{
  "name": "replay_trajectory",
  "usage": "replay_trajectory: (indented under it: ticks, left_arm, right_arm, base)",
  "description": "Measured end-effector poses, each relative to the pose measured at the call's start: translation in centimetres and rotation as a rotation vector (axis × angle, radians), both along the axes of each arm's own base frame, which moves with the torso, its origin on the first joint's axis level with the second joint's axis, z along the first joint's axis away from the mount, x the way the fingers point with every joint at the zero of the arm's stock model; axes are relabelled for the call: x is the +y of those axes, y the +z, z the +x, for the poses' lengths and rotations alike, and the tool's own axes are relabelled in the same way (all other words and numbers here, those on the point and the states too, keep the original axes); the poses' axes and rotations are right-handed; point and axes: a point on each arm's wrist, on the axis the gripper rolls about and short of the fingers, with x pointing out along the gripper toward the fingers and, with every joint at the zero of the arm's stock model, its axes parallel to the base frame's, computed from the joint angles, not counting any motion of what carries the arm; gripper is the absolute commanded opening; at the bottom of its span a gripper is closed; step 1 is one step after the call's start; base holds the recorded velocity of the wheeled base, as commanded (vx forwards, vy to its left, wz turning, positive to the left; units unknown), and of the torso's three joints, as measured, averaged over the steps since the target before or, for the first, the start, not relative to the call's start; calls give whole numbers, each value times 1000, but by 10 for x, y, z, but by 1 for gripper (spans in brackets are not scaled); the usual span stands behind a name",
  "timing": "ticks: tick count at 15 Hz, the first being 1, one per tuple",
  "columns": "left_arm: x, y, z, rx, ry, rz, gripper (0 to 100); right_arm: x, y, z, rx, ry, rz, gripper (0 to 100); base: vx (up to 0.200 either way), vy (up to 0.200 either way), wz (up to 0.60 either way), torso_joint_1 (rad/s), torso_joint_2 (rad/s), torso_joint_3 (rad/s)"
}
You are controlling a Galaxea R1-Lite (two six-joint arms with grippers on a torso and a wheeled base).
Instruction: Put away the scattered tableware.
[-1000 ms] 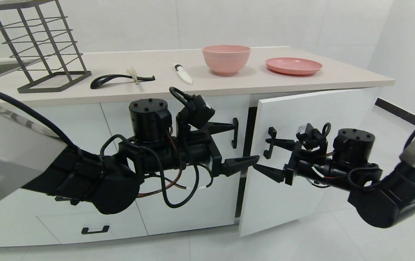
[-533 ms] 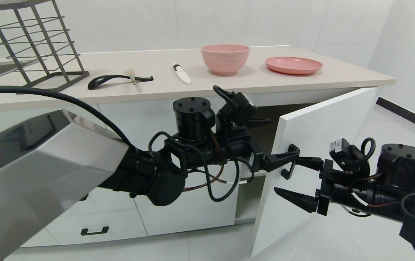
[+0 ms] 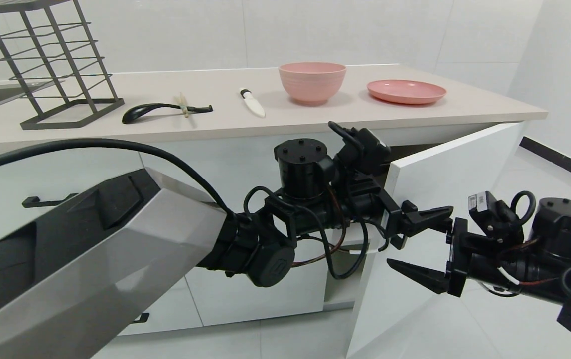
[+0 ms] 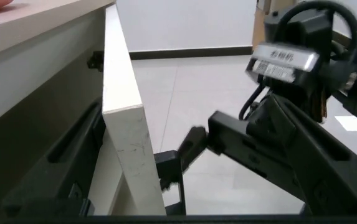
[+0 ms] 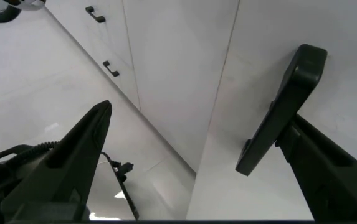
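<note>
Far upper left of the head view: a dark wire dish rack (image 3: 49, 65), upright on the beige countertop (image 3: 315, 119). Just right of it, flat on the same top, a black spoon (image 3: 151, 108) with pale chopsticks (image 3: 184, 103) laid across its handle. Further right, apart from both, a small knife (image 3: 252, 102) with white blade and black handle, blade toward the counter's front edge. Right of centre along the top, a pink bowl (image 3: 312, 82), upright, and near it toward the upper right a flat pink plate (image 3: 406, 91). All 5 kinds of tableware out on the counter, none in a gripper. Below the counter, right of centre, a white cabinet door (image 3: 455, 169) standing open. At mid-frame, extended from the lower left, the left gripper (image 3: 425, 204) with jaws spread, straddling the door's free edge: 1 finger (image 3: 430, 215) along the outer face, and in the left wrist view the pale door edge upright between the outer face and a dark blurred shape on the inner side. At lower right, the right gripper (image 5: 197, 121) close to the door's outer face, jaws spread wide, pinching nothing. In the right wrist view, 1 finger (image 5: 334, 174) against the black door handle (image 5: 284, 106), the other finger (image 5: 72, 162) well clear of it, over the pale floor.
</note>
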Motion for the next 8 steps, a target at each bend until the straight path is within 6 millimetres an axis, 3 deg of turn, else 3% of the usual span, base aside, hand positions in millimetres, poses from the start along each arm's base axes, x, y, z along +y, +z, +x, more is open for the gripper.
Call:
replay_trajectory:
  ticks: [4, 8]
  left_arm:
    - [-4, -1, -4, 4, -10, 1, 100]
    - [-6, -3, -8, 5, -14, 7, 100]
  right_arm:
    - [-15, -9, 5, 23, -80, -12, 100]
    - [-23, -12, -13, 61, -114, -23, 100]
  base:
    - [0, 0, 0, 0, 0, 0]
    - [0, 0, 0, 0, 0, 0]
